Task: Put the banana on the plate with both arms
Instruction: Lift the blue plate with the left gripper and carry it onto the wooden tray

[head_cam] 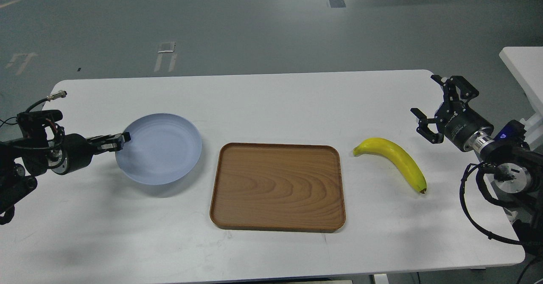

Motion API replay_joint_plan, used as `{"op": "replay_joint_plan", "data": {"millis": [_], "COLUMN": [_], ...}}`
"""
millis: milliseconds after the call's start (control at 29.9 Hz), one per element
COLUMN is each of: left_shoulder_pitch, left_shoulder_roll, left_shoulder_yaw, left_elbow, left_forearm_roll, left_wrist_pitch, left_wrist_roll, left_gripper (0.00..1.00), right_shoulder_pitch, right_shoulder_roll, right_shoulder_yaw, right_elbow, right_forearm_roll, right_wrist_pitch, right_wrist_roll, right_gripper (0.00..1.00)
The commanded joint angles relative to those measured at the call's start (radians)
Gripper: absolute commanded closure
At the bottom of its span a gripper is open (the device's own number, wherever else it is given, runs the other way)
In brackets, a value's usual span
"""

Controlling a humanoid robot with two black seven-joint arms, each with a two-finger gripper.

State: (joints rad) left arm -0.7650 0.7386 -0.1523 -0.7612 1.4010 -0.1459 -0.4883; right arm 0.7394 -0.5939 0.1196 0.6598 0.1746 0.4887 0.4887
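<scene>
The pale blue-grey plate (159, 148) is at the left of the white table, held a little above it with a shadow beneath. My left gripper (121, 140) is shut on the plate's left rim. The yellow banana (394, 158) lies on the table at the right, its dark tip toward me. My right gripper (430, 108) is open and empty, above the table to the right of the banana and apart from it.
A rectangular brown wooden tray (278, 186) lies in the middle of the table, between plate and banana. The table's right edge is close to my right arm. A second white surface (524, 65) stands beyond the right edge.
</scene>
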Motion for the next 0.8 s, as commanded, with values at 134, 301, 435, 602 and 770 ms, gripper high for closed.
{"op": "replay_joint_plan", "data": {"millis": [134, 301, 435, 602, 770], "left_shoulder_pitch": [-0.170, -0.272, -0.318, -0.327, -0.324], "left_shoulder_roll": [0.001, -0.102, -0.257, -0.413, -0.516], "left_shoulder_yaw": [0.019, 0.071, 0.147, 0.183, 0.220], "left_elbow": [-0.216, -0.245, -0.227, -0.144, -0.008], "left_forearm_roll": [0.090, 0.190, 0.197, 0.197, 0.196], "left_wrist_pitch": [-0.052, -0.089, -0.090, -0.090, -0.090], "left_wrist_roll": [0.000, 0.000, 0.000, 0.000, 0.000], "left_gripper": [1.00, 1.00, 1.00, 1.00, 1.00], "right_shoulder_pitch": [0.000, 0.005, 0.003, -0.002, -0.003], "right_shoulder_roll": [-0.001, -0.001, -0.001, -0.007, -0.024], "right_shoulder_yaw": [0.000, 0.000, 0.000, 0.000, -0.001], "right_elbow": [0.001, 0.000, 0.000, -0.002, 0.003], "right_forearm_roll": [0.000, 0.000, 0.000, -0.001, 0.000], "right_wrist_pitch": [0.000, 0.000, 0.000, 0.000, 0.000], "right_wrist_roll": [0.000, 0.000, 0.000, 0.000, 0.000], "right_gripper": [0.00, 0.00, 0.00, 0.00, 0.00]}}
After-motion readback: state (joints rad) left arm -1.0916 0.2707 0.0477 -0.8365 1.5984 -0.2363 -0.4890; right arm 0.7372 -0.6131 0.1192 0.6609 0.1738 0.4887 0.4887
